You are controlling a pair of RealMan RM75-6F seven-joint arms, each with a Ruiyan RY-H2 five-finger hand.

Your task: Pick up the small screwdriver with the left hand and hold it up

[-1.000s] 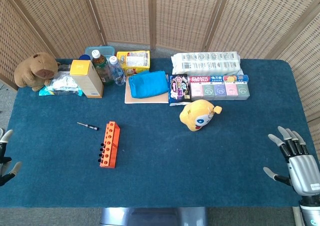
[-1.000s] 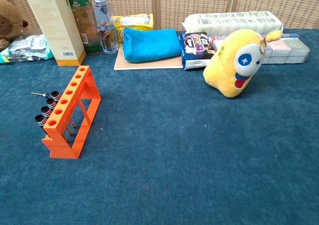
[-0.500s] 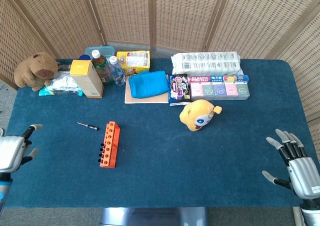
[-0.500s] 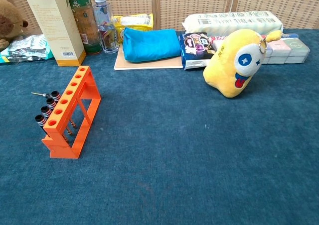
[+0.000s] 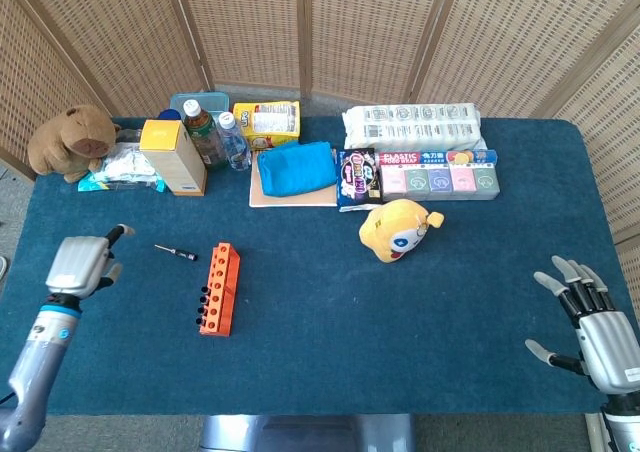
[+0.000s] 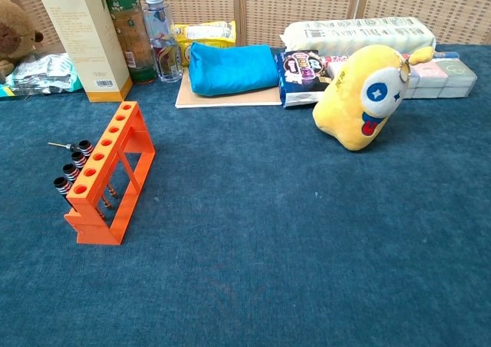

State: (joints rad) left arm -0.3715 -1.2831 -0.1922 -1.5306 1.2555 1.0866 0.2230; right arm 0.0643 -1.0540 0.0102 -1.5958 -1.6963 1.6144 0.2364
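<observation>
The small screwdriver (image 5: 176, 252) lies flat on the blue cloth, just left of the orange rack (image 5: 219, 288); the chest view shows its thin shaft (image 6: 63, 145) behind the rack (image 6: 107, 175). My left hand (image 5: 84, 262) hovers to the left of the screwdriver, empty, with its fingers partly spread and a gap between them and the tool. My right hand (image 5: 597, 328) is at the table's right front corner, fingers spread, holding nothing. Neither hand shows in the chest view.
Several other screwdrivers sit in the orange rack. A yellow plush toy (image 5: 396, 228) lies mid-table. Along the back stand a brown plush (image 5: 72, 142), a yellow box (image 5: 173, 157), bottles (image 5: 215, 135), a blue pouch (image 5: 296, 168) and packets (image 5: 414, 127).
My left hand has come down from the table's left front edge and moved right and forward toward the screwdriver. The right hand has barely shifted.
</observation>
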